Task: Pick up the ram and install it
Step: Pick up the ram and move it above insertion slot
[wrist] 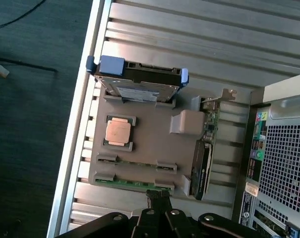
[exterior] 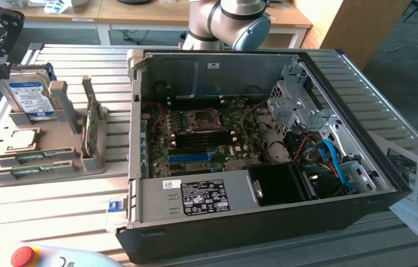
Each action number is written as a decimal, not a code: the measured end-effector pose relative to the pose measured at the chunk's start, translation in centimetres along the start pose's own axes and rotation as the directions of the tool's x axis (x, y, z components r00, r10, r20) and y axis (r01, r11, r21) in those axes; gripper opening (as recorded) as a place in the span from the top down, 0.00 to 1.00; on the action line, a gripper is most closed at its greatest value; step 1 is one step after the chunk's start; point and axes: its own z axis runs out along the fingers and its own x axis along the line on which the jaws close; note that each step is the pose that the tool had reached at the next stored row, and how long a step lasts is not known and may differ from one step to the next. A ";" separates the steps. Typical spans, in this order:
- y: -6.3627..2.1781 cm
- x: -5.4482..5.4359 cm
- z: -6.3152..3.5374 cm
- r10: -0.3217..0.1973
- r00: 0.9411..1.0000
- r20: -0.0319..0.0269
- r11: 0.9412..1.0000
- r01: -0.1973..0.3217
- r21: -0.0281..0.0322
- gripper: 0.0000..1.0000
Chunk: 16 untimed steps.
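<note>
Ram point(wrist: 135, 182) lies in the tray's point(wrist: 150, 144) edge slot. The wrist view shows the gripper point(wrist: 158, 194) above the tray, fingers together, empty. The exterior view adds the open PC point(exterior: 209, 78); its label is unreadable.

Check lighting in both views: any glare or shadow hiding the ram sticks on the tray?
Exterior view: daylight falls on the table and tray, with no shadow across the ram sticks; the computer case interior is shaded. Wrist view: glare on the table slats, the processor lid shines, ram sticks unobscured, and the floor is dark.
</note>
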 end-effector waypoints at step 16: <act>-0.02 0.0 0.01 -0.243 0.970 -0.010 0.970 0.243 -0.007 0.90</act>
